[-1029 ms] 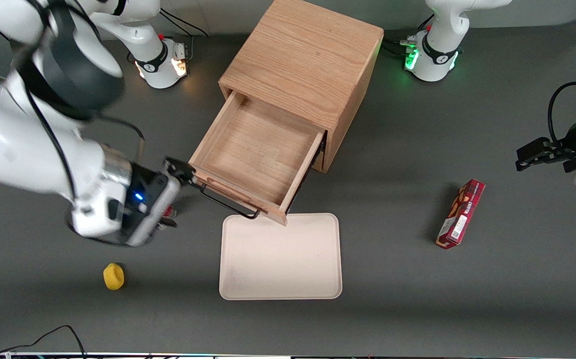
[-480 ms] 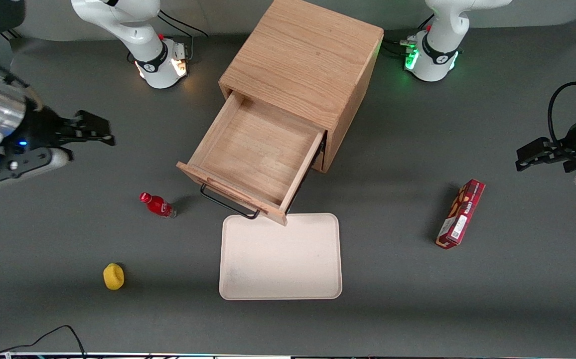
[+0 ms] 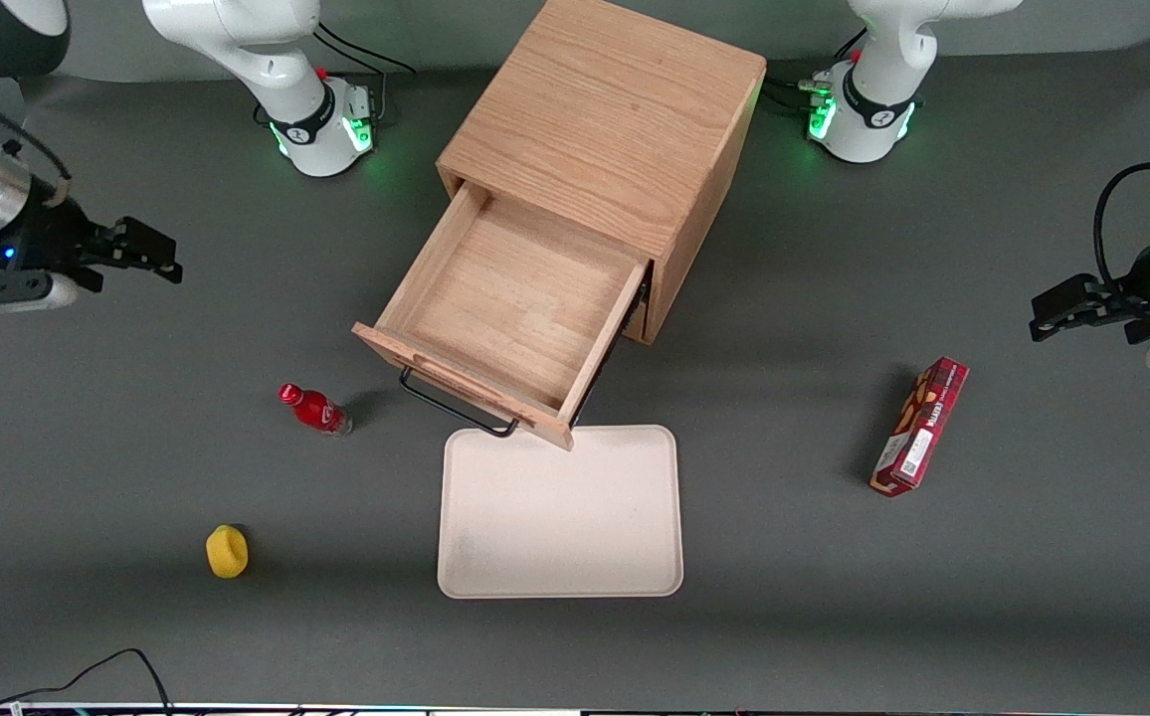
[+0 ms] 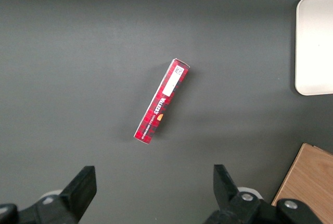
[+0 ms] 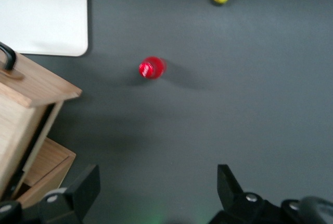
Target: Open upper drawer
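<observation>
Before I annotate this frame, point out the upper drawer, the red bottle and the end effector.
upper drawer [image 3: 525, 288]: front view, bare floor.
red bottle [image 3: 316, 409]: front view, body.
end effector [image 3: 152, 257]: front view, between fingertips, open, toward the working arm's end.

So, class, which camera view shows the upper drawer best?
The front view: the upper drawer shows whole, pulled out and empty. The right wrist view catches one corner; the left wrist view shows none. The open claw hangs toward the working arm's end.

Since a second ago the gripper [image 3: 142, 249] has left the upper drawer's [image 3: 515, 298] handle for the frame's upper-left edge, fingers apart, uncovering the red bottle [image 3: 314, 409].
</observation>
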